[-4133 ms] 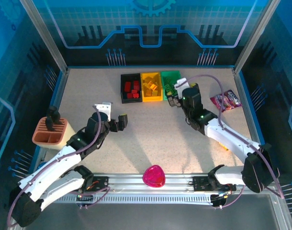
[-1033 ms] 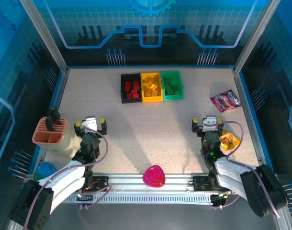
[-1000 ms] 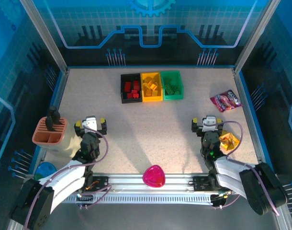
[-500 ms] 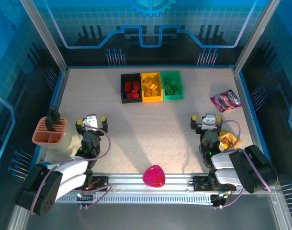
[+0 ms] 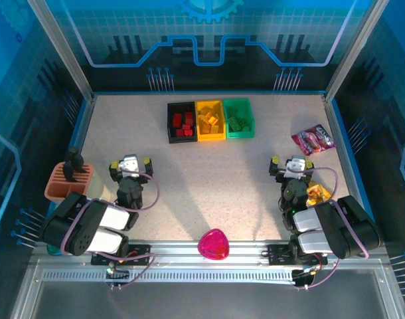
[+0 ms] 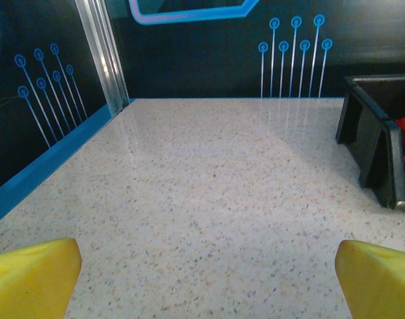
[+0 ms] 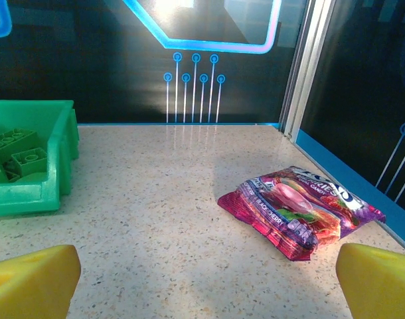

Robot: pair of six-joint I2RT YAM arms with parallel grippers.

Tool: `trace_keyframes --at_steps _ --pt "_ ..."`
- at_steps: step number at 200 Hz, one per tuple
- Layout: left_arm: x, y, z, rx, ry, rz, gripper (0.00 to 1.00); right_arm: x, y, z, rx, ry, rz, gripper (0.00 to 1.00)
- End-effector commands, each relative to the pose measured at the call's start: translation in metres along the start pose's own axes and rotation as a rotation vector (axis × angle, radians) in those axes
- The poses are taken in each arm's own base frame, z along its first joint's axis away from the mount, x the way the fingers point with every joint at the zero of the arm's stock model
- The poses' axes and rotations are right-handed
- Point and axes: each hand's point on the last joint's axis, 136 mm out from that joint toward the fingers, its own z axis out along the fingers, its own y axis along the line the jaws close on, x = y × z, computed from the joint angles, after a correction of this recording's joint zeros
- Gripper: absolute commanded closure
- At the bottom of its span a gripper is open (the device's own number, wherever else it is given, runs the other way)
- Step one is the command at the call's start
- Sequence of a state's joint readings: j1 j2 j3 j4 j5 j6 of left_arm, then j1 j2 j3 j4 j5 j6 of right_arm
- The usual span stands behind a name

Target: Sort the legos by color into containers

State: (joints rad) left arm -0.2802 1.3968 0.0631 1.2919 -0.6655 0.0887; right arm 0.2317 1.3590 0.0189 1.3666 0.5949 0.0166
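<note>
Top external: legos [image 5: 183,123] sitting in containers [image 5: 170,123] at 12 o'clock, sorted by color. Probably light, hard, slick bricks, so pinch flat sides, not studs. Left pincer [image 5: 131,163] and right pincer [image 5: 292,164] both apart, empty.

bright overhead light, soft shadows, sharp focus, blue surround.

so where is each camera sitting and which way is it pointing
Top external: above and behind the bases, looking down on the table; both folded arms show, left gripper and right gripper open.
Left wrist: low over the table, facing the far wall; its yellow fingertips in the bottom corners, black bin at right.
Right wrist: also facing the far wall; yellow fingertips, green bin left, purple snack packet right.
Shared: top and right wrist both catch the green bin and packet.
</note>
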Motion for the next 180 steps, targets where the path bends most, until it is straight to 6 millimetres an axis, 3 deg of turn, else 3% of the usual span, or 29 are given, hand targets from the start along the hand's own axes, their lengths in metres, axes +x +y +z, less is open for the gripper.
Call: trace_keyframes --at_steps 1,17,35,80,107,180 --pt "-0.028 -0.003 0.005 0.009 -0.098 -0.044 0.01 -0.006 -0.011 0.011 0.043 -0.023 0.071 0.0" --pt "-0.028 -0.006 0.006 0.017 -0.097 -0.036 0.01 0.004 -0.018 0.023 0.072 0.008 0.096 0.0" --pt "-0.028 -0.009 0.006 0.035 -0.097 -0.029 0.01 0.0 -0.002 0.025 0.001 0.001 0.046 0.0" --pt "-0.023 -0.021 0.012 0.092 -0.082 0.011 0.01 0.003 0.065 0.027 -0.239 -0.01 -0.18 0.0" --pt "-0.02 -0.028 0.017 0.112 -0.071 0.04 0.01 0.009 0.064 0.029 -0.264 0.008 -0.156 0.0" --pt "-0.008 -0.077 0.01 0.32 -0.068 0.203 0.01 0.011 0.064 0.033 -0.258 0.015 -0.16 0.0"
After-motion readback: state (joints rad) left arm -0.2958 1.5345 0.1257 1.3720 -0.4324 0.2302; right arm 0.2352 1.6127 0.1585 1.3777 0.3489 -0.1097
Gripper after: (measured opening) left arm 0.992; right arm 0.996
